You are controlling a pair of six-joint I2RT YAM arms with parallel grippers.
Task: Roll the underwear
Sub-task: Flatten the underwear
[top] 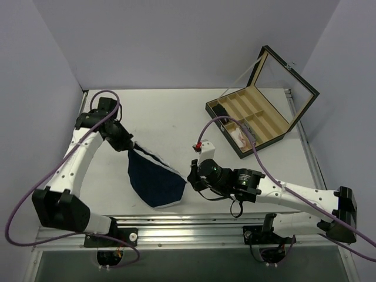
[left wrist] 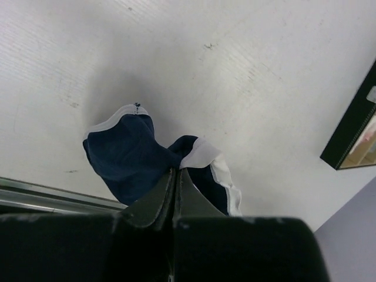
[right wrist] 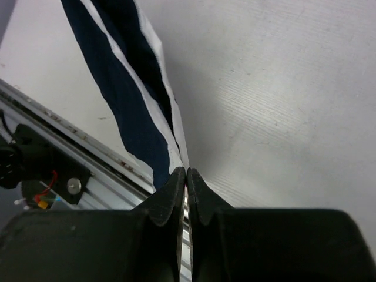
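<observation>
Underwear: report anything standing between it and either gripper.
Nothing visible does. The left gripper and the right gripper are each shut on the underwear, at opposite corners.

No readable text or labels anywhere.

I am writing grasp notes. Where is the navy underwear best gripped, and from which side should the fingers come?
Grip the underwear at the two ends of its white-trimmed edge, with each gripper coming from its own outer side, as the left gripper and right gripper pinch it now. The cloth is limp, so a taut edge likely keeps the rest flat.
</observation>
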